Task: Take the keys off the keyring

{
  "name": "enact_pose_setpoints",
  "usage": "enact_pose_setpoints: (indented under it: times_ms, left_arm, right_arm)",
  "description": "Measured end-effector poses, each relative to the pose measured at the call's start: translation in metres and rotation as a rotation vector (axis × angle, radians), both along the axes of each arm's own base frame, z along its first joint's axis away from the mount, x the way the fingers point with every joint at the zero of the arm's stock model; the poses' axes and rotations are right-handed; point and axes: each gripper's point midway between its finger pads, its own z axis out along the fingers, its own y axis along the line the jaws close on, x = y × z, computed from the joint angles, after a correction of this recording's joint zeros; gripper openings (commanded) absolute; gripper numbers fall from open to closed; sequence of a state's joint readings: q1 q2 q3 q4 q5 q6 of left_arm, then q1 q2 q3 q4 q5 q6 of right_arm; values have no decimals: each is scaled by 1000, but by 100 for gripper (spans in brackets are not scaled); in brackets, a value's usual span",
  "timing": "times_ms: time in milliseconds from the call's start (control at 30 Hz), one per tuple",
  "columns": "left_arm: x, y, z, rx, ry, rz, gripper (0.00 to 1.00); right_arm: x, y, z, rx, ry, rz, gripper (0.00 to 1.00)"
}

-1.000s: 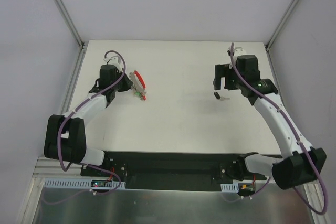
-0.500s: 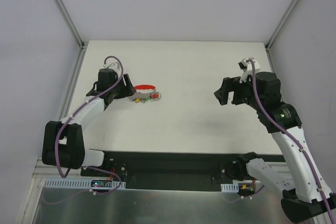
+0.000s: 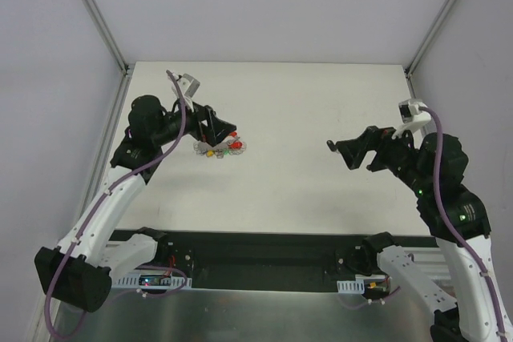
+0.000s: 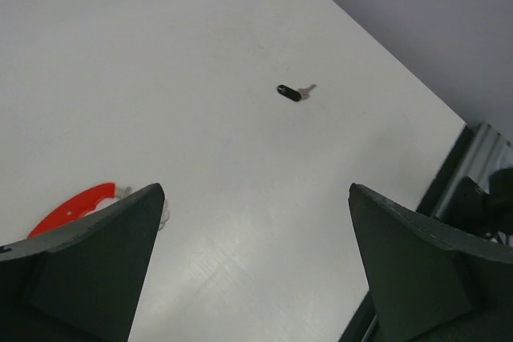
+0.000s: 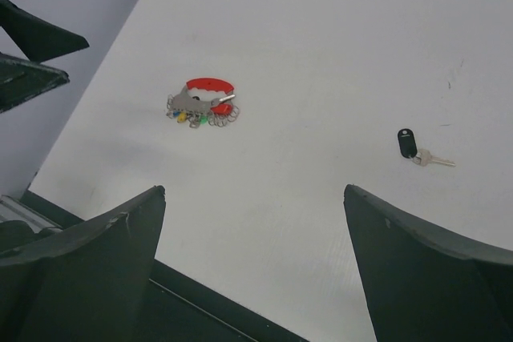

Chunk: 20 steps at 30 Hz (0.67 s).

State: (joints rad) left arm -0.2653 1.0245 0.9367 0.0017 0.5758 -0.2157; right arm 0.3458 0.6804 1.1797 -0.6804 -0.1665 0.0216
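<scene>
The keys (image 3: 219,148) lie in a bunch on the white table (image 3: 280,102) at mid-left. They have small red, yellow and green heads (image 5: 196,114) beside a red curved clip (image 5: 210,84). Thin silvery loops of the keyring (image 5: 227,114) show among them, hard to tell apart. My left gripper (image 3: 224,132) hangs open high above the table; in its own view only the red clip (image 4: 76,206) shows past the left finger. A single black-headed key (image 5: 408,142) lies apart on the right. My right gripper (image 3: 341,152) is raised, open and holding nothing.
The black-headed key (image 4: 290,92) lies alone mid-table in the left wrist view; in the top view its head shows just past the right gripper's fingertip. Grey walls and metal posts (image 3: 96,14) bound the table at back and sides. A dark base rail (image 3: 264,258) runs along the near edge.
The left gripper has opened and let go of the key bunch, which now lies on the table. Both arms have lifted; the right one has moved away from the black-headed key.
</scene>
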Motion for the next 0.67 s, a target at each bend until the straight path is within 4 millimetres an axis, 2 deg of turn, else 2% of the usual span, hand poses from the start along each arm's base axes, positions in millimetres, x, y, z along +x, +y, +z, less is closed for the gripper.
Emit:
enact_pose_setpoints:
  times_ms: [100, 233, 433, 667]
  left_arm:
    - [-27, -20, 22, -50, -79, -119, 99]
    - [-48, -29, 34, -126, -102, -184, 99]
    - [-62, -29, 43, -186, -130, -201, 99]
    - [-64, -30, 48, -198, -147, -214, 99]
  right_arm:
    - [-6, 1, 10, 58, -24, -6, 96]
    - [-5, 3, 9, 94, -8, -17, 96]
    - [-1, 6, 3, 116, 33, -28, 96]
    - [0, 7, 3, 121, 40, -28, 96]
